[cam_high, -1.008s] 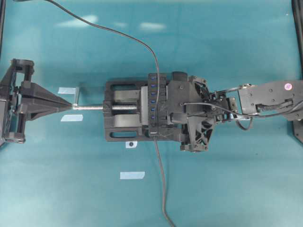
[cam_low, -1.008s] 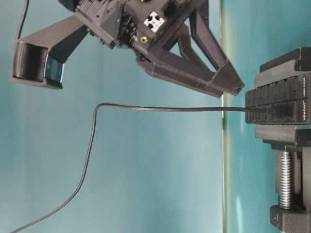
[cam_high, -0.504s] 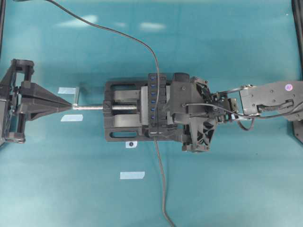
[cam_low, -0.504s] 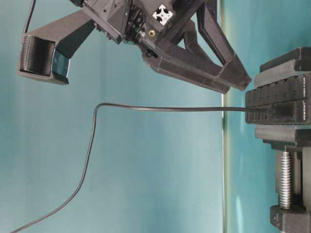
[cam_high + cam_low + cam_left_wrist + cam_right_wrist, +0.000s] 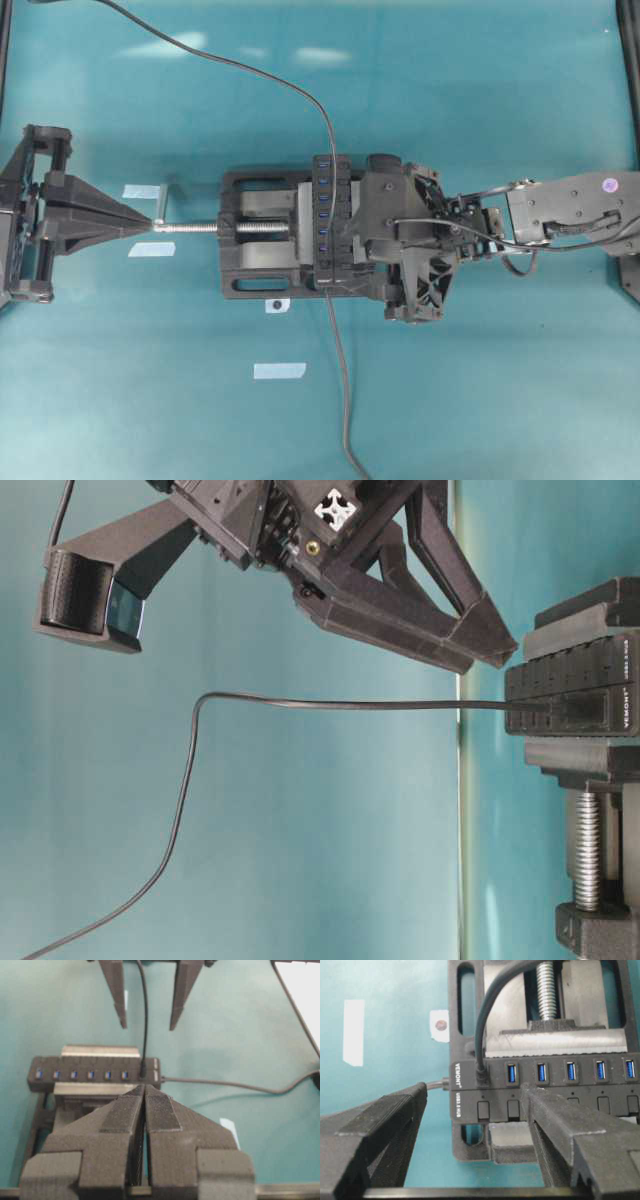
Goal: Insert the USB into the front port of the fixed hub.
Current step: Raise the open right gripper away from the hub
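Observation:
The fixed hub [image 5: 325,200], a narrow black strip with blue ports, sits clamped in a black vise [image 5: 250,270]. The USB plug [image 5: 481,1076] stands in the hub's front end port, also seen in the left wrist view [image 5: 143,1071]. Its cable [image 5: 330,704] rises from it. My right gripper [image 5: 474,1094] hovers just above that end of the hub [image 5: 495,1091], open, its fingers [image 5: 395,1115] straddling the plug and touching nothing. My left gripper [image 5: 145,1091] is shut on nothing, far left [image 5: 145,222], its tip beside the vise's screw handle.
The hub's own cable [image 5: 340,380] leaves its front end and runs to the near table edge. The USB cable [image 5: 250,65] trails to the far left. Strips of pale tape [image 5: 279,371] lie on the teal mat.
The right gripper has come down and a little to the right, then stopped. The plug, cable and left gripper have not moved.

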